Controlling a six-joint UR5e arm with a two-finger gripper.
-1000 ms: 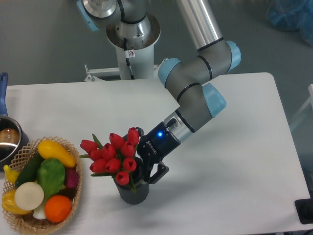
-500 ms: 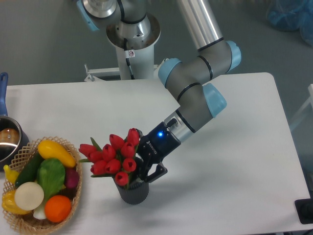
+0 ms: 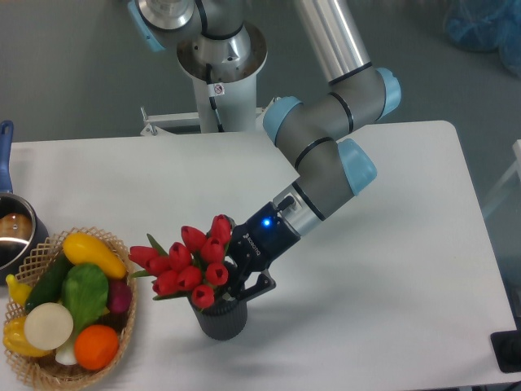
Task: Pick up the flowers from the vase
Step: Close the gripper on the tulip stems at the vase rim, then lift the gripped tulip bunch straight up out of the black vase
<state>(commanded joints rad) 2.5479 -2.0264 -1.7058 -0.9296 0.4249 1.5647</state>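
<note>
**Tabletop holdings, near edge to far**

Wicker basket (image 3: 124,346), near left corner: holds an orange (image 3: 98,346), a white round item (image 3: 48,325), a green leafy vegetable (image 3: 85,293), a dark cucumber (image 3: 49,283), a yellow squash (image 3: 94,253) and a purple item (image 3: 119,296).

Vase (image 3: 222,321), near edge, just right of the basket: small, dark grey, ribbed sides, upright on the white table (image 3: 407,269).

Red tulips (image 3: 189,259): bunch with green leaves, stems in the vase mouth, heads leaning left toward the basket.

Gripper (image 3: 238,285): black, with a lit blue lamp and small white lettering too fine to read. It reaches down from the right to the vase mouth, its fingers (image 3: 259,286) drawn in at the stems just above the rim. The blooms hide the contact, so whether it has hold of the stems cannot be told.

Metal pot (image 3: 14,232), left edge: blue handle, partly cut off by the frame.

Arm (image 3: 326,155): grey links with light blue caps, rising toward the top of the frame.

Pedestal (image 3: 220,77), behind the table: white column bearing a small red and white sticker, unreadable.
</note>
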